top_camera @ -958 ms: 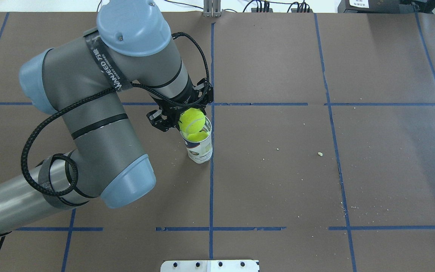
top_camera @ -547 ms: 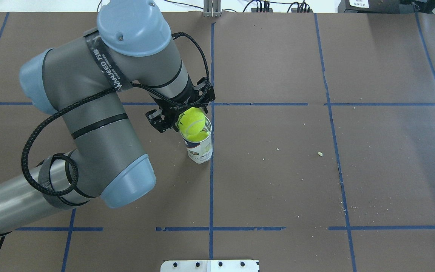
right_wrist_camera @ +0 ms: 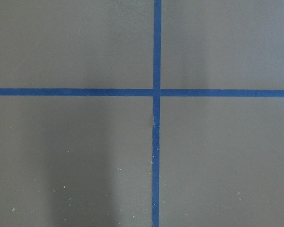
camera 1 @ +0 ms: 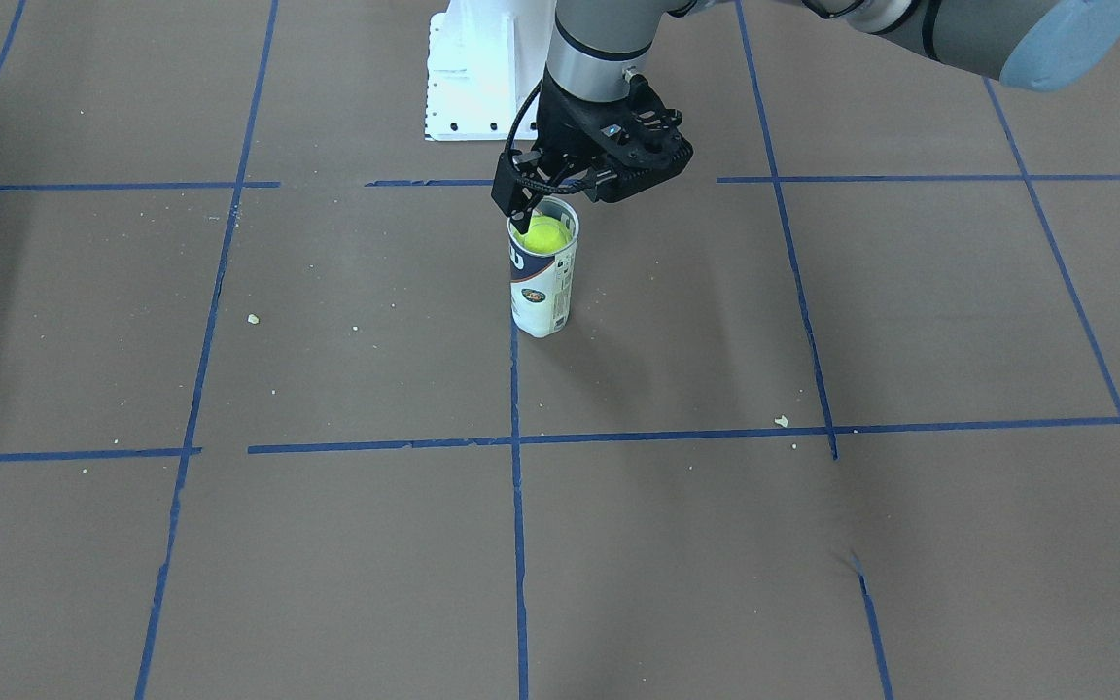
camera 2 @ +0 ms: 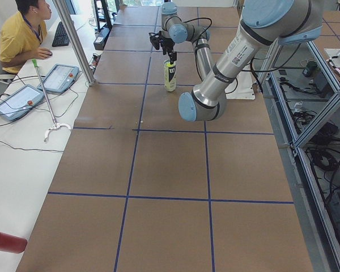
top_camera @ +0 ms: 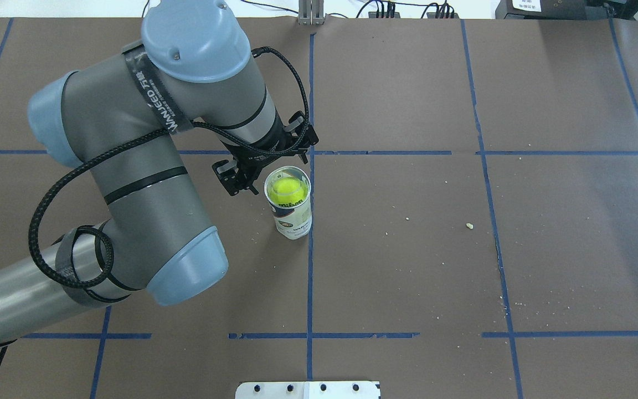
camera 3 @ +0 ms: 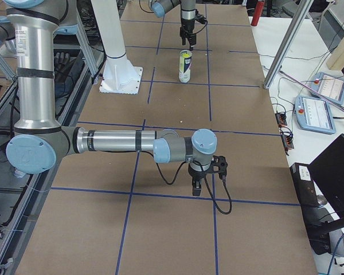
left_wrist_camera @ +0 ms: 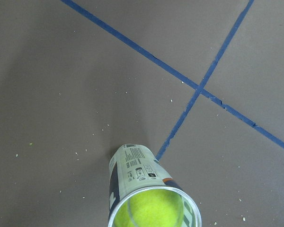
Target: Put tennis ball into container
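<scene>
The clear tennis-ball can stands upright on the brown table by a blue tape line. The yellow-green tennis ball sits inside it, just below the metal rim, and also shows through the can mouth as the ball. My left gripper hovers just above and behind the rim, open, with nothing between its fingers. The left wrist view looks down on the can with the ball inside. My right gripper hangs low over bare table, far from the can; whether it is open or shut I cannot tell.
The white robot base plate stands behind the can. Small crumbs lie scattered on the brown table cover. An operator sits at a side desk with tablets.
The ball left the left gripper's fingers and dropped from the can's mouth down inside the can. The left gripper has opened wider.
</scene>
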You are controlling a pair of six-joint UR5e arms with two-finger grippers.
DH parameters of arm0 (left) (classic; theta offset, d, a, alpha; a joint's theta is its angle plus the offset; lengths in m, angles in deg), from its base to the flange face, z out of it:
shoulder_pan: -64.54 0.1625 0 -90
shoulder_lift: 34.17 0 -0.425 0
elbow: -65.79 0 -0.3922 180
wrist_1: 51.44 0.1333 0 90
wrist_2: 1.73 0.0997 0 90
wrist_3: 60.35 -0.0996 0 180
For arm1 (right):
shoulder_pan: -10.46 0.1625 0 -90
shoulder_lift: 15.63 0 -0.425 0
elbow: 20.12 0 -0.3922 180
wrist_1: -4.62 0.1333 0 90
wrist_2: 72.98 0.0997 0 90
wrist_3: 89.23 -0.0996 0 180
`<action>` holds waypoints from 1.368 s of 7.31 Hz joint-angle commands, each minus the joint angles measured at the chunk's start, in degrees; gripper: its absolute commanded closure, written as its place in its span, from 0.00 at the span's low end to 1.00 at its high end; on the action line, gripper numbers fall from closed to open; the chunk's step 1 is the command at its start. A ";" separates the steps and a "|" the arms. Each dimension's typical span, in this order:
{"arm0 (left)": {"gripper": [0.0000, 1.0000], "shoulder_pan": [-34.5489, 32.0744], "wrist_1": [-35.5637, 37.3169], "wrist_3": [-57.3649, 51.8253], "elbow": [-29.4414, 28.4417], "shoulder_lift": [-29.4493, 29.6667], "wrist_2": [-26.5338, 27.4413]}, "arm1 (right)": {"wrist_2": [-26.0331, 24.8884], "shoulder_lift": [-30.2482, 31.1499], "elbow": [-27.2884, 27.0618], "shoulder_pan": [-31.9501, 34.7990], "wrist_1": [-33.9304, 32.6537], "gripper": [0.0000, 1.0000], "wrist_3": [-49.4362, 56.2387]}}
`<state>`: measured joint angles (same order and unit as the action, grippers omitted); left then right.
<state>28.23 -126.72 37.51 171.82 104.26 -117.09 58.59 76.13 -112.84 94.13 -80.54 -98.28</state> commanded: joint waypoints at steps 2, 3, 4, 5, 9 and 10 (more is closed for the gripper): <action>0.00 -5.65 -1.78 -20.50 4.42 -9.27 -0.13 | 0.00 0.00 0.00 0.00 0.00 0.00 0.00; 0.00 -9.00 -5.80 -28.52 6.10 -15.68 -0.48 | 0.00 0.00 0.00 0.00 0.00 0.00 0.00; 0.00 -13.91 -10.80 -35.65 6.29 -22.79 -1.00 | 0.00 0.00 0.00 0.00 0.00 0.00 0.00; 0.00 -18.31 -13.89 -43.90 6.38 -29.12 -4.66 | 0.00 0.00 0.00 0.00 0.00 0.00 0.00; 0.00 -47.11 -15.25 -95.57 -2.36 -46.50 -12.42 | 0.00 0.00 0.00 0.00 0.00 0.00 0.00; 0.00 -51.44 -15.33 -103.84 -7.46 -47.37 -15.04 | 0.00 0.00 0.00 0.00 0.00 0.00 0.00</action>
<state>-16.02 -142.05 -53.99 170.40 58.72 -129.50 58.59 76.13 -112.85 94.13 -80.54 -98.28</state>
